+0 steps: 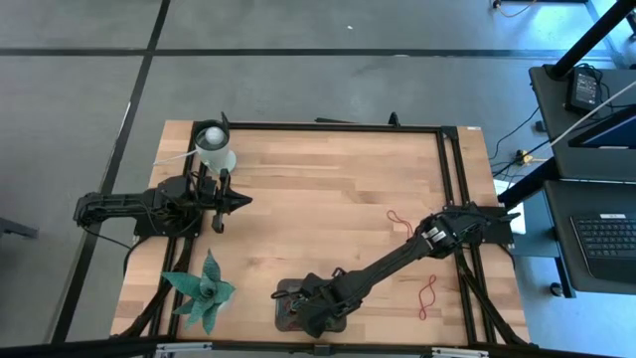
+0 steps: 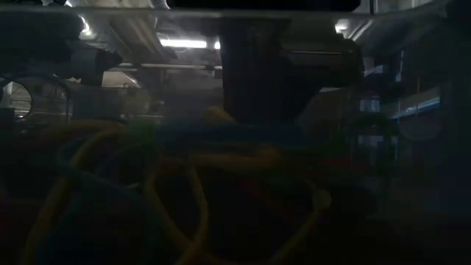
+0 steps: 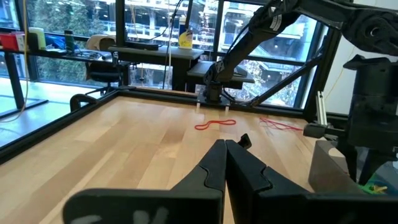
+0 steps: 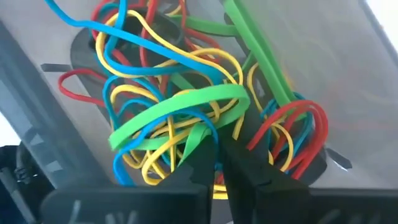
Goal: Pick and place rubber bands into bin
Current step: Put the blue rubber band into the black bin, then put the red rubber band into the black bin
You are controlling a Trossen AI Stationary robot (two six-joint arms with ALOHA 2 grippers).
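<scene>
While the right arm reaches across the lower middle of the high view, the findings stand as follows.

Right hand: the right hand (image 1: 306, 306) hangs directly over the bin (image 1: 285, 293) at the table's near edge. In its wrist view the two fingers (image 4: 245, 162) stand close together with only a thin slit between them, their tips down in the pile; I cannot tell whether a band is caught between them or has just been let go.

Bin: a dark tray at lower centre of the high view, largely hidden there by the hand. Placement at the table's front edge appears meant to keep it within easy reach of the right arm.

Rubber bands in bin: a tangled heap of green, yellow, blue and red rubber bands (image 4: 186, 106) fills the tray in the right wrist view.

Rubber bands outstanding: one red band (image 1: 399, 221) lies right of centre on the table (image 1: 318, 199); a second red band (image 1: 427, 296) lies at lower right. Both are well apart from the bin.

Left hand: the left hand (image 1: 231, 201), clenched and empty, waits at upper left beside a white lamp (image 1: 214, 149).

Other: a green paper plant (image 1: 202, 291) sits at lower left.

Judgement: task well advanced; two bands remain.
</scene>
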